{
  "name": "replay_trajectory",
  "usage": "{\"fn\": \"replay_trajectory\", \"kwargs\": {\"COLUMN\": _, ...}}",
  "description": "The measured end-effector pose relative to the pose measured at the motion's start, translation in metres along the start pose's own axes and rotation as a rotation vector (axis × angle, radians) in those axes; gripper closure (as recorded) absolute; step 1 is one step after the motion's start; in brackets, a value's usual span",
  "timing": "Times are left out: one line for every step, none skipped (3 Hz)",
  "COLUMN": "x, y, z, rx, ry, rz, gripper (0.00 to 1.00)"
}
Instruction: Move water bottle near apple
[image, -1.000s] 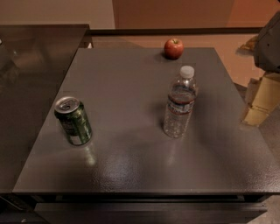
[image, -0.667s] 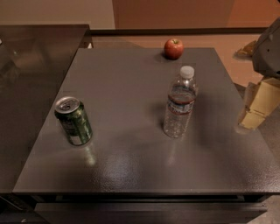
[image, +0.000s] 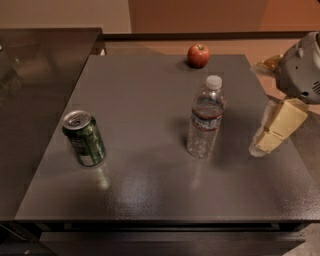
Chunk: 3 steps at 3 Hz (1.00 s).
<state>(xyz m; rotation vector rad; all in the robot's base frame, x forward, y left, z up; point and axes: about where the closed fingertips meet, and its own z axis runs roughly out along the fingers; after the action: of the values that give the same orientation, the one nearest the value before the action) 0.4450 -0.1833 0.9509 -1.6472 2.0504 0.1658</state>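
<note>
**A:** Where does everything sit?

**B:** The water bottle (image: 205, 120) stands upright mid-table, well apart from the apple (image: 198, 55) at the far edge. The gripper (image: 276, 129) hangs by the table's (image: 150, 195) right edge, near the bottle but not touching it. It is released, not clenched.

**A:** And the approach?

**B:** I'd come in level from the right and take the ribbed body low. Keep it upright, then set it down just short of the apple, which might roll if nudged.

**A:** Anything changed in the last second?

**B:** The gripper has edged left towards the bottle. The bottle, apple and green soda can (image: 84, 138) haven't moved.
</note>
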Motion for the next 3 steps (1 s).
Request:
{"fn": "replay_trajectory", "kwargs": {"x": -0.009, "y": -0.001, "z": 0.014, "rx": 0.001, "ry": -0.08, "rz": 0.007, "gripper": 0.0}}
{"fn": "replay_trajectory", "kwargs": {"x": -0.016, "y": -0.002, "z": 0.025, "rx": -0.016, "ry": -0.153, "rz": 0.02, "gripper": 0.0}}
{"fn": "replay_trajectory", "kwargs": {"x": -0.024, "y": -0.004, "z": 0.037, "rx": -0.037, "ry": -0.222, "rz": 0.037, "gripper": 0.0}}
